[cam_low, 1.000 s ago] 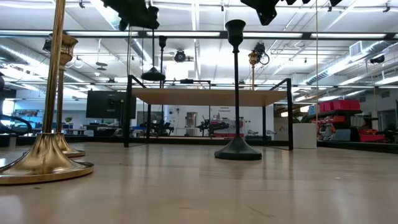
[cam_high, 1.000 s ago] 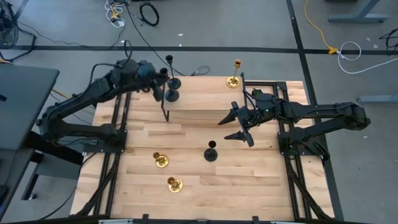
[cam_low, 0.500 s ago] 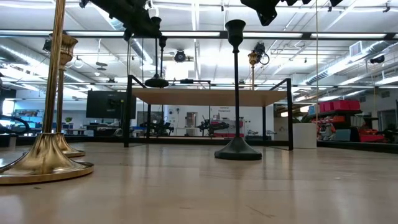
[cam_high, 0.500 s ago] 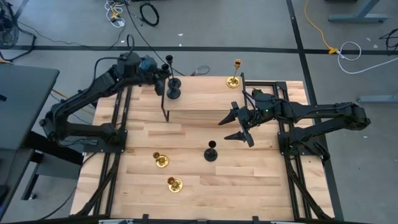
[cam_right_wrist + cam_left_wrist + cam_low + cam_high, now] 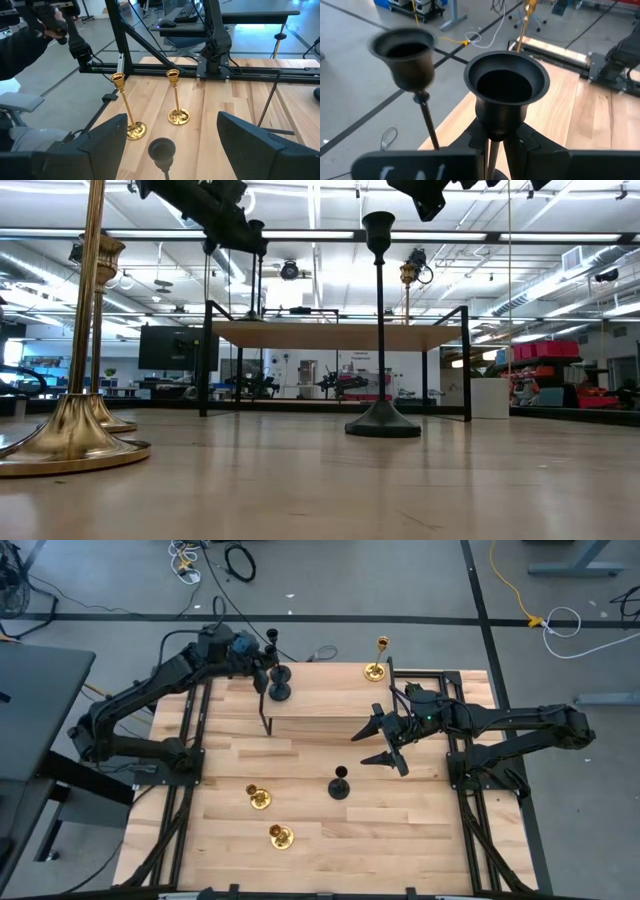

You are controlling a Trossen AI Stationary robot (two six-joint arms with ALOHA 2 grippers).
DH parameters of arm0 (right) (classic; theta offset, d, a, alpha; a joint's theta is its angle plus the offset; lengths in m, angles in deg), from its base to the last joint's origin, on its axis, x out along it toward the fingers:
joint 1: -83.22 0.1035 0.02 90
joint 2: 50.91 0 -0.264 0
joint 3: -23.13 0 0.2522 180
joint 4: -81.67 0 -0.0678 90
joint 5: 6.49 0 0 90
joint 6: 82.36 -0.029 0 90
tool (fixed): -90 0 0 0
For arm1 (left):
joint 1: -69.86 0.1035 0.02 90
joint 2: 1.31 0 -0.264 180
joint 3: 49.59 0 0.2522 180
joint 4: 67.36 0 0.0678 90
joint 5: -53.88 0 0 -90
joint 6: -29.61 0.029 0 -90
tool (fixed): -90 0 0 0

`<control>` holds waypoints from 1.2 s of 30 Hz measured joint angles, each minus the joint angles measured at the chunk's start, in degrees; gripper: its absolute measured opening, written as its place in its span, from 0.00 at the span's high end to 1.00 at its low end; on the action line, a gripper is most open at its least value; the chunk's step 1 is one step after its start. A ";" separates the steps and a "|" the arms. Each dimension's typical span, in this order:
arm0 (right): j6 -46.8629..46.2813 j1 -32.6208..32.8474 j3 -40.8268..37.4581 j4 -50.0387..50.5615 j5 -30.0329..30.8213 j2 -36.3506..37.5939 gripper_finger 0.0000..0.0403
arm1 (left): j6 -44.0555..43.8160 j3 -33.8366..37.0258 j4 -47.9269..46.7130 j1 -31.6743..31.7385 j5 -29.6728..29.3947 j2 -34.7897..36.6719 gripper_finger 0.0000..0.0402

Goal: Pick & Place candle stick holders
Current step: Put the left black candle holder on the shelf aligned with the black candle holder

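My left gripper (image 5: 262,672) is shut on a black candle stick holder (image 5: 280,691) over the far left corner of the raised wooden platform (image 5: 320,705). Its cup (image 5: 506,82) shows in the left wrist view. A second black holder (image 5: 279,670) stands beside it, and a gold one (image 5: 376,669) stands at the platform's far right. A third black holder (image 5: 340,785) and two gold holders (image 5: 259,798) (image 5: 280,836) stand on the table. My right gripper (image 5: 386,743) hangs open and empty over the table, just in front of the platform's near right corner. My left gripper pinches the black holder's thin stem (image 5: 491,150) between its two fingers, just below the cup. The fingers come level from the table's left and lie across the stem. The holder stands upright. I cannot tell whether its base touches the platform.
The platform stands on a black frame (image 5: 208,360) with thin posts. In the right wrist view the third black holder's cup (image 5: 162,149) shows between the open fingers, with the two gold holders (image 5: 176,97) (image 5: 125,107) beyond. A person's dark sleeve (image 5: 20,45) shows beyond the table.
My left gripper has gone down and slightly toward the table's right with the black holder. The holder stays upright, and its base has sunk toward the platform top beside the second black holder.
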 joint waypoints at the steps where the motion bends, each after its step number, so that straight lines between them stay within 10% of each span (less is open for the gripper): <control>1: 0.00 0.00 0.00 0.06 -0.01 0.00 0.25 | 0.19 0.00 -0.08 0.00 -0.02 -0.28 0.91; 36: 0.17 -0.01 0.00 0.34 -0.01 0.00 0.25 | 1.17 0.00 -0.31 -0.02 0.84 -0.45 0.83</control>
